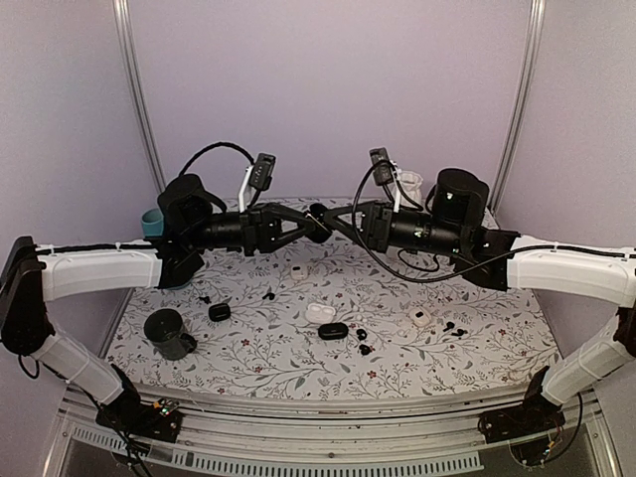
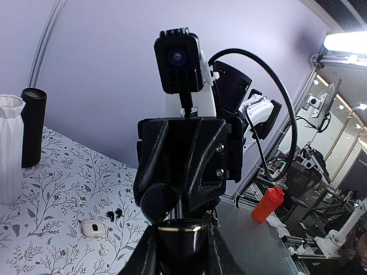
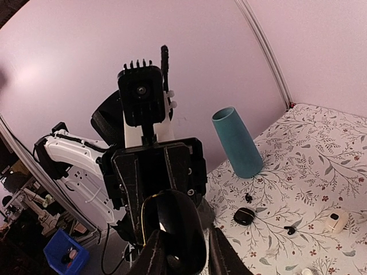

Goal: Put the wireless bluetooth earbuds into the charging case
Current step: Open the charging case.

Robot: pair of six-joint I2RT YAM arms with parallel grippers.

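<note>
The earbuds (image 1: 360,334) lie loose on the flowered table (image 1: 248,368). Two sit near the middle, just right of a black case (image 1: 333,331). Another pair (image 1: 453,328) lies further right, past a white case (image 1: 418,317). A single bud (image 1: 268,294) and one more (image 1: 204,298) lie on the left, near a second black case (image 1: 220,312).

Two more white cases (image 1: 320,311) (image 1: 298,269) rest mid-table. Whether any of these cases has a bud in it cannot be told.

Above them, well clear of the table, the two arms meet nose to nose. Between them is a dark oval held case (image 3: 172,229). The left gripper (image 1: 306,227) is pressed together on it. The right gripper (image 1: 331,215) has its fingers on either side of it, but whether they pinch it cannot be told. In each wrist view the opposite gripper blocks the middle of the scene.

A black cup (image 1: 169,333) stands at the left front, its inside too dark to read. A teal cup (image 1: 151,221) stands at the back left, and a white vase (image 2: 10,149) and a black tube (image 2: 31,126) stand at the back right. An orange bottle (image 2: 268,203) stands off the table.
</note>
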